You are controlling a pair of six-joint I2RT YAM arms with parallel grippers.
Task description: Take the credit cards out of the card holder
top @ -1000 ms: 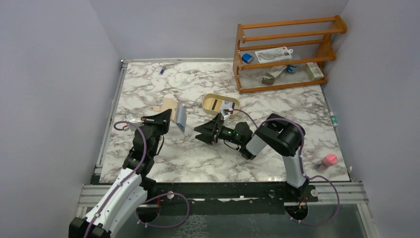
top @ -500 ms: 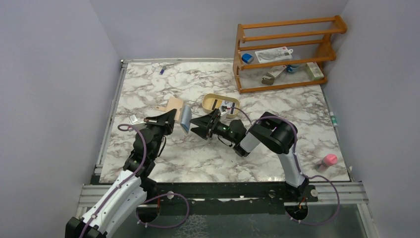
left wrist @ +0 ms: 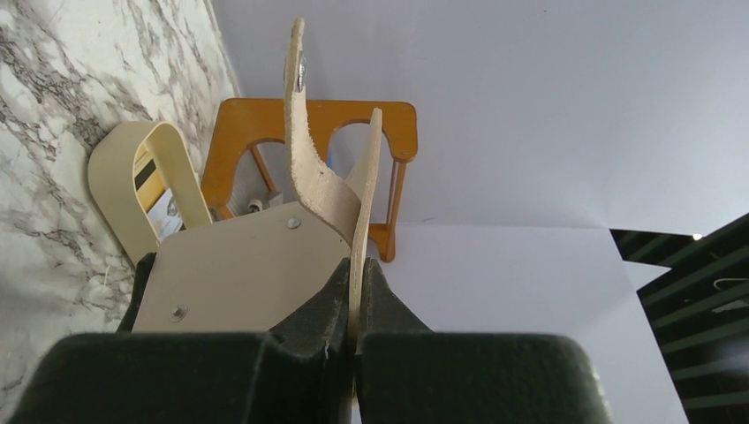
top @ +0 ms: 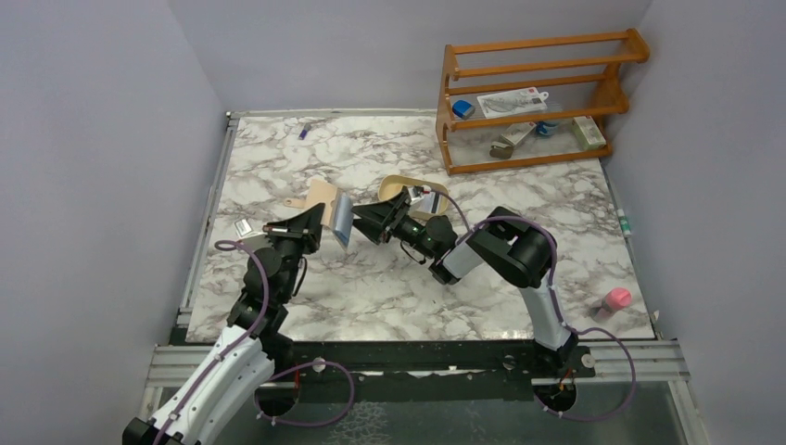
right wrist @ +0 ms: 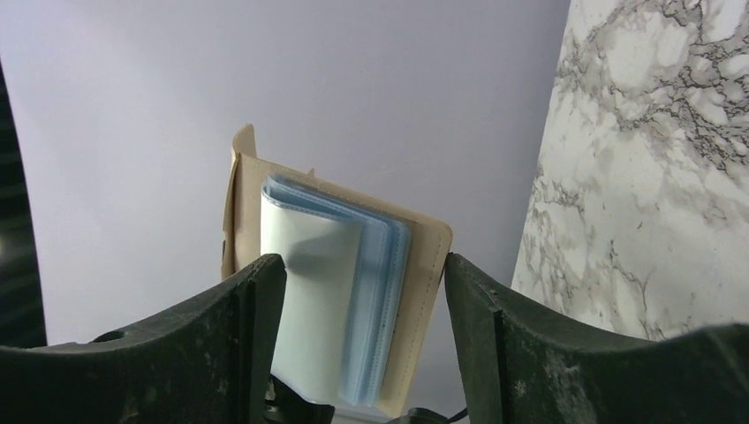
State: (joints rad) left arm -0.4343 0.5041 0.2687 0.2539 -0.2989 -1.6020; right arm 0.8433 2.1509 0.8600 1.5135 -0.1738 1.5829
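1. Pinches one tan flap of the card holder [left wrist: 256,274] in the left hand [left wrist: 356,269], with the fingers shut tight on it.
2. Holds the card holder up above the bench [top: 371,287], near the middle, with its open side turned to the right hand [right wrist: 358,269].
3. Shows the card holder's plastic sleeves in a thin stack, pale blue and whitish.
4. Spreads the right hand's fingers wide apart, one on each side of the plastic sleeves. Cannot tell if either finger touches them.
5. Has an oval tan tray [top: 387,188] lying on the bench just behind the right hand.
6. Has a wooden rack [top: 450,111] with small things on it at the far right corner, and a small pink thing [top: 614,298] near the right edge, well apart from both hands.
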